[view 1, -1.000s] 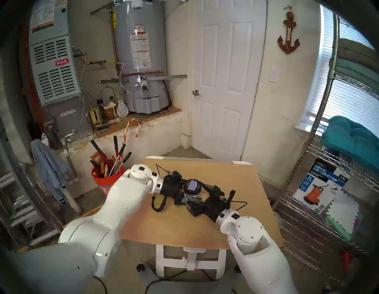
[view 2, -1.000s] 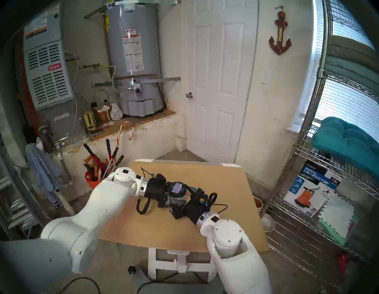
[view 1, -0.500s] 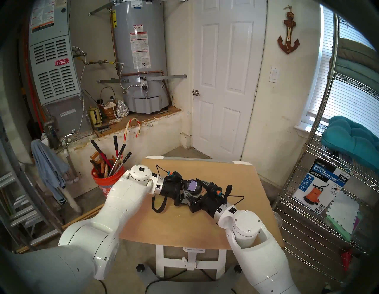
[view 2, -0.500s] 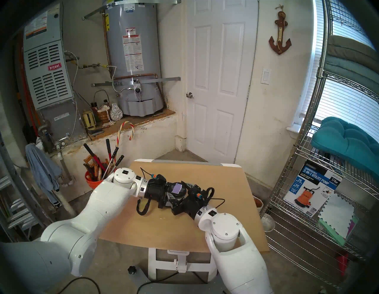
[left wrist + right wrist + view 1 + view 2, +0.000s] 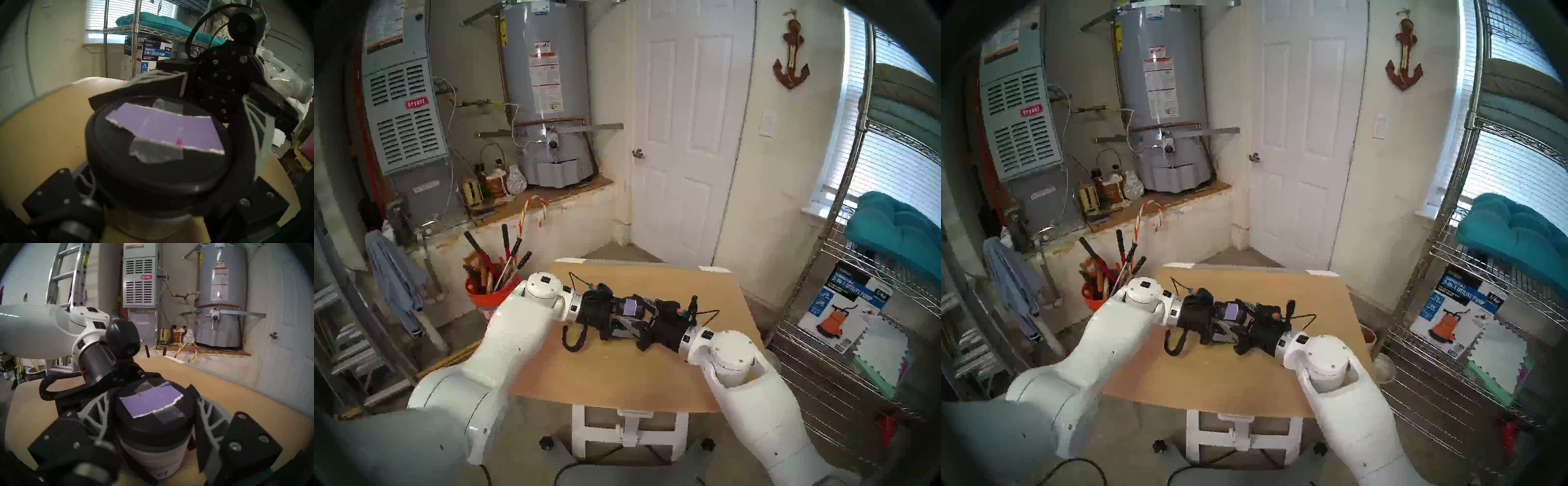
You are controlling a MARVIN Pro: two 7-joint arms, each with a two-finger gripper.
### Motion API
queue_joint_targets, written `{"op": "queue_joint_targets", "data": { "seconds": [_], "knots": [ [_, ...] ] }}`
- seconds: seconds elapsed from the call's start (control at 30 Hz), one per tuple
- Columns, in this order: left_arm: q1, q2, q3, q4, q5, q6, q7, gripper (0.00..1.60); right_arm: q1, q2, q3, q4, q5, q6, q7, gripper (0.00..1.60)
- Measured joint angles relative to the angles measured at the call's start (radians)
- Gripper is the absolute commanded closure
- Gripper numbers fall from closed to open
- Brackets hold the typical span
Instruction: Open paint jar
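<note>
The paint jar (image 5: 631, 307) stands upright on the brown table (image 5: 619, 380), between both grippers. Its black lid (image 5: 158, 144) carries a taped lilac swatch (image 5: 151, 400). Its white barcode label (image 5: 153, 460) shows below the lid. My left gripper (image 5: 619, 320) comes from the left and is shut on the jar body under the lid; its fingertips are hidden beneath the lid in the left wrist view. My right gripper (image 5: 153, 414) comes from the right, and its grey lattice fingers (image 5: 98, 412) press both sides of the lid. The paint inside is hidden.
An orange bucket of tools (image 5: 487, 298) stands off the table's left edge. A wire shelf (image 5: 857, 339) with a pump box (image 5: 843, 312) stands at the right. A black cable loop (image 5: 573, 336) hangs from my left wrist onto the table.
My right wrist has swung from the jar's front right round to its right side, still clamped on the lid. The lilac swatch has turned with it. The left gripper has barely moved.
</note>
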Motion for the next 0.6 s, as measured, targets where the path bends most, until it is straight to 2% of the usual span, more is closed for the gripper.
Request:
{"op": "queue_joint_targets", "data": {
  "seconds": [0.27,0.6],
  "knots": [
    [0.003,0.004,0.002,-0.003,-0.006,0.002,-0.006,1.6,0.072,0.008,0.02,0.091,0.012,-0.058,0.16,1.6],
    [0.002,0.01,0.004,-0.002,-0.011,0.002,-0.023,1.6,0.151,0.008,0.032,0.167,0.014,-0.072,0.318,1.6]
  ]
}}
